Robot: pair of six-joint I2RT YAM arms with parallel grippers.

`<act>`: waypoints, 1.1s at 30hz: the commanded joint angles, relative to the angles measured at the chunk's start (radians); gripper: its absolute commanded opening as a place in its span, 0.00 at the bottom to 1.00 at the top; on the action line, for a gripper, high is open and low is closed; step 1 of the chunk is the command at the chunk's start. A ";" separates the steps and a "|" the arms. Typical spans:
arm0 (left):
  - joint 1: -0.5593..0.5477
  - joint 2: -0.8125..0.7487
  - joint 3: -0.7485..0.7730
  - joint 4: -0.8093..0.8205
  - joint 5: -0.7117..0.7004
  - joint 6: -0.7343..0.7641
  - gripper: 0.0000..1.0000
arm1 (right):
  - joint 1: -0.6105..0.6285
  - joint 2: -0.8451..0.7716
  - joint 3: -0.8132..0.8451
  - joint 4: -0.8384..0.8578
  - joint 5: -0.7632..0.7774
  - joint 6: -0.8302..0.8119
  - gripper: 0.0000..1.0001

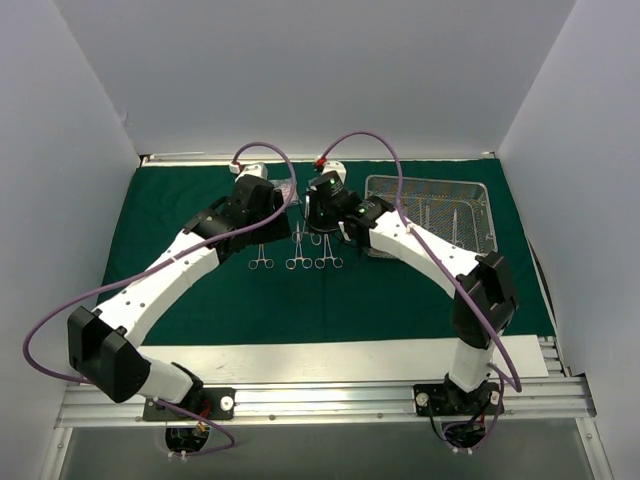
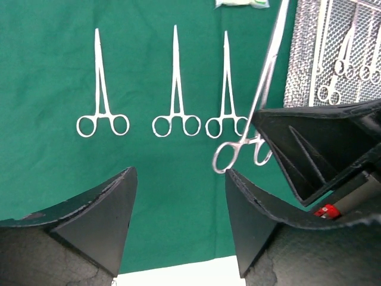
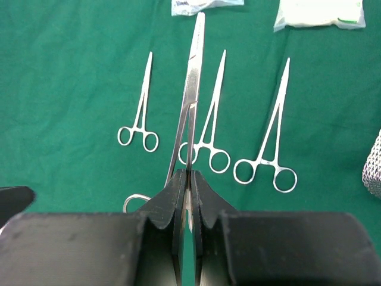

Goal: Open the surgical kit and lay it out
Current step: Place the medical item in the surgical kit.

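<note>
The dark green cloth wrap [image 1: 200, 300] lies spread flat on the table. Three steel scissor-handled instruments [image 1: 298, 260] lie side by side on it, and show in the left wrist view [image 2: 175, 89] and the right wrist view [image 3: 271, 140]. My right gripper [image 3: 189, 176] is shut on a fourth instrument [image 3: 191, 89] and holds it tilted above the row; this instrument also shows in the left wrist view [image 2: 265, 83]. My left gripper [image 2: 178, 220] is open and empty above the cloth, left of the right gripper [image 1: 322, 212]. The silver mesh tray [image 1: 378, 186] holds more instruments [image 2: 342, 59].
Two small clear packets [image 3: 205, 6] [image 3: 318, 13] lie on the cloth beyond the row. The tray stands at the back right. The cloth's near edge meets a white strip of table [image 1: 350, 360]. White walls enclose the left, back and right.
</note>
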 commanded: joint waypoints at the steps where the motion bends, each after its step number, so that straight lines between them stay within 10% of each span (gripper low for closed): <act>1: -0.016 0.015 0.007 0.078 -0.005 0.001 0.69 | 0.010 0.016 0.056 0.021 0.020 0.016 0.00; 33: -0.056 0.104 0.019 0.073 -0.057 0.050 0.44 | 0.039 0.045 0.088 0.008 0.018 0.002 0.00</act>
